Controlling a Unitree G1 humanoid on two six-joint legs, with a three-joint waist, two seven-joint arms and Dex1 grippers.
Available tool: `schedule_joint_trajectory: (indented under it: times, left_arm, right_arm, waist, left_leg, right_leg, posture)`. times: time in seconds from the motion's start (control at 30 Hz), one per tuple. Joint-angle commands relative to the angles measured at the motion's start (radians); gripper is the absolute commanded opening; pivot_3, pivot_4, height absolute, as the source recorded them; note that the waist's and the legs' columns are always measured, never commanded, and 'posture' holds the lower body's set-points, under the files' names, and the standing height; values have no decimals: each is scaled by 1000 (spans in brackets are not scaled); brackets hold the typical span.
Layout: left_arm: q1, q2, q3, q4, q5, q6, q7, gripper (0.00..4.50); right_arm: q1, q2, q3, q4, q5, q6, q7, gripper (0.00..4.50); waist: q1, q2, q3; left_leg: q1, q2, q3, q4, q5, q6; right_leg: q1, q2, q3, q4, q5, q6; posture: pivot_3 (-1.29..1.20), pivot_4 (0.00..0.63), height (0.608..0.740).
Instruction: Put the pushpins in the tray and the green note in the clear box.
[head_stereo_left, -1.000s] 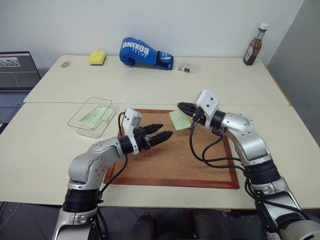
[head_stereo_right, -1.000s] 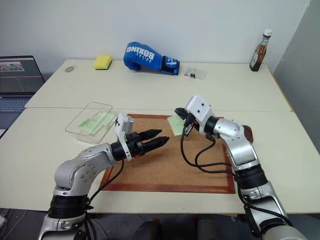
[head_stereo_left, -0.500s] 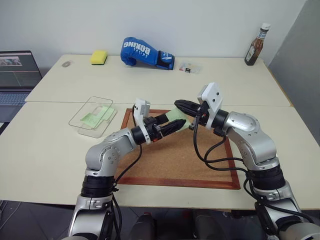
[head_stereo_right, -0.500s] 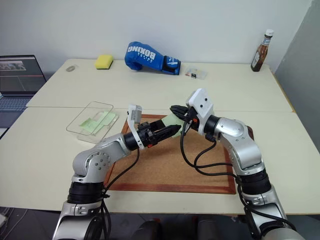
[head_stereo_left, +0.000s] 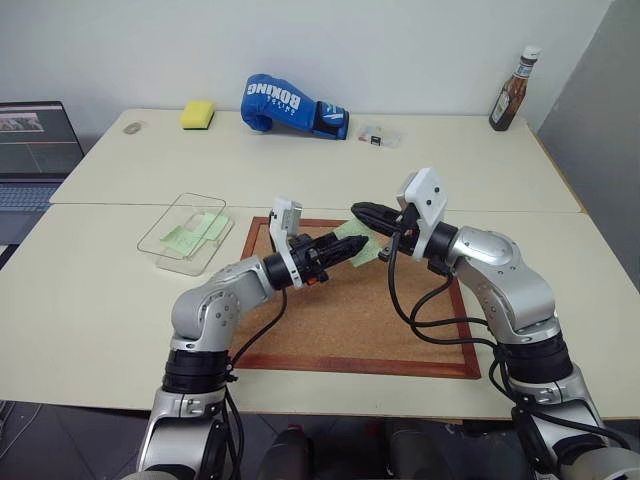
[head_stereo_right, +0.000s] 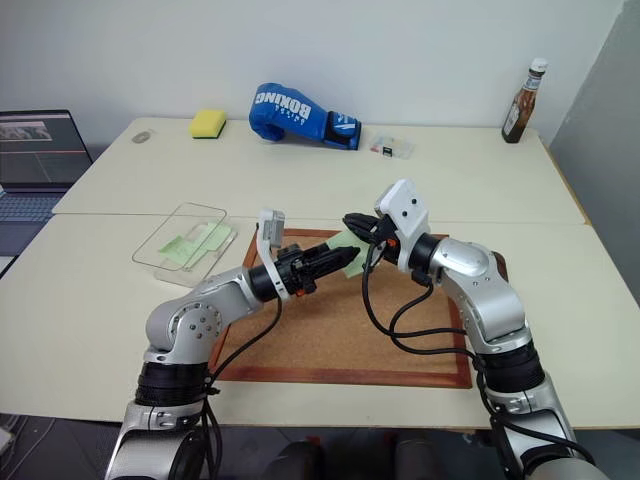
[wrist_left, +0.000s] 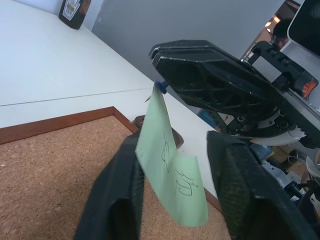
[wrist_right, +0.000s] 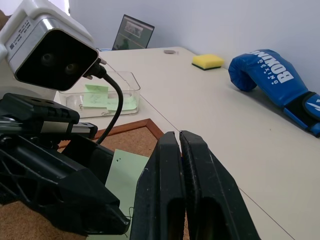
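At the far left the clear box (head_stereo_left: 187, 232) sits on the table beside the corkboard (head_stereo_left: 350, 310), already holding green slips; toward the middle, the left gripper (wrist_left: 175, 165) has its fingers either side of the green note (wrist_left: 170, 170), though I cannot tell if they truly clamp it. Rightward, the right gripper (head_stereo_left: 360, 212) is clenched on a pushpin (wrist_left: 160, 86) at the note's top; the step seems to be separating the two, so next the pin likely pulls free toward the tray (wrist_left: 142, 120).
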Motion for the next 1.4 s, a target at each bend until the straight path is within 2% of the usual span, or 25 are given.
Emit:
schedule_joint_trajectory:
  times: [0.03,0.2,0.43,0.6,1.0,1.27,1.4]
  left_arm:
    - [0,1,7,-18,-5,-16,0,947]
    - [-5,-7,5,-14,-5,-18,4,17]
    - [-9,-11,4,-11,-3,-16,5,17]
    - [-5,-5,12,29,8,33,63,17]
    - [-8,-32,69,53,-50,97,117,17]
    - [2,82,-117,-73,96,-24,-15,17]
    - [2,115,-212,-119,197,-137,-59,17]
  right_arm:
    - [-4,-3,-16,-46,18,-1,-4,0]
    - [0,5,-11,-54,25,3,-6,0]
    - [5,18,-3,-66,33,12,-11,0]
    - [6,11,-16,-62,32,12,-18,0]
    - [20,-7,-38,-74,31,19,-54,0]
    - [119,-178,-162,55,-135,-62,-184,0]
    - [211,-316,-164,175,-277,-265,-214,0]
  waist:
    - [0,0,0]
    - [0,0,0]
    - [0,0,0]
    - [0,0,0]
    - [1,0,0]
    - [13,-1,0]
    - [15,-1,1]
  left_leg:
    - [0,0,0,0,0,0]
    - [0,0,0,0,0,0]
    - [0,0,0,0,0,0]
    - [0,0,0,0,0,0]
    - [0,0,0,0,0,0]
    - [-2,0,0,-1,0,0]
    - [-4,-1,2,-1,2,-3]
  right_leg:
    - [0,0,0,0,0,0]
    - [0,0,0,0,0,0]
    - [0,0,0,-1,0,0]
    - [0,0,0,-1,0,0]
    - [0,0,0,-1,0,0]
    - [1,0,0,-6,0,0]
    - [1,-1,0,-10,0,0]
  posture:
    - [0,150,740]
    - [0,150,740]
    - [0,150,740]
    - [0,150,740]
    - [0,150,740]
    - [0,150,740]
    - [0,150,740]
